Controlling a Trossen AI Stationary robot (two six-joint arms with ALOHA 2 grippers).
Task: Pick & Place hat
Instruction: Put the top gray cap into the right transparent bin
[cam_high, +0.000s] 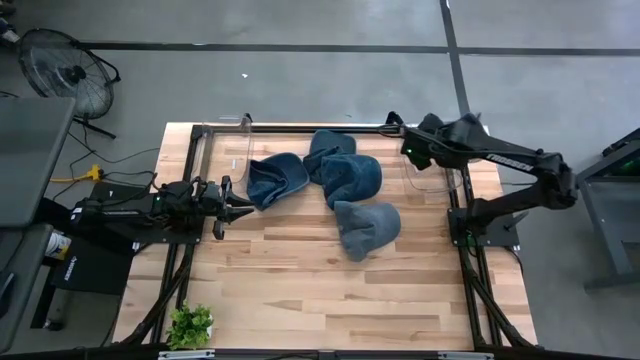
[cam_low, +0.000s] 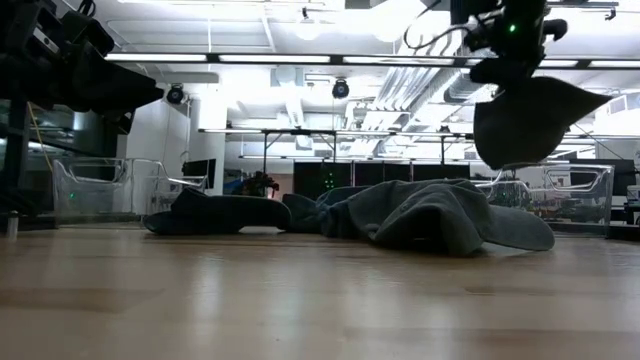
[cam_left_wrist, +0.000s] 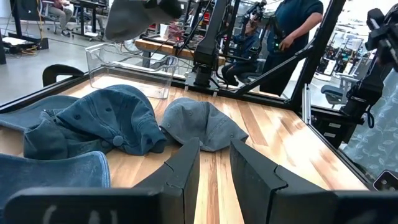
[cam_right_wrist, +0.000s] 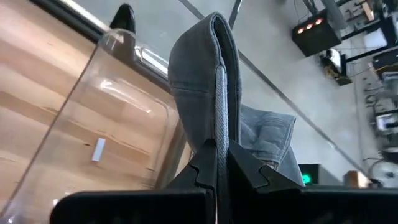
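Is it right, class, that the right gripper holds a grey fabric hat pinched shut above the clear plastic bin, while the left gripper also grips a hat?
Not quite. The right gripper does pinch the grey fabric hat above the clear plastic bin, but the left gripper grips nothing. The left wrist view shows its fingers apart and empty, short of the blue denim hats on the wooden table.

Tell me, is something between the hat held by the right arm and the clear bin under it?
Nothing visible is in the way. The right gripper is shut on the grey hat, which hangs in the air over the clear bin. The bin's top is open, and it shows only a small white tag inside.
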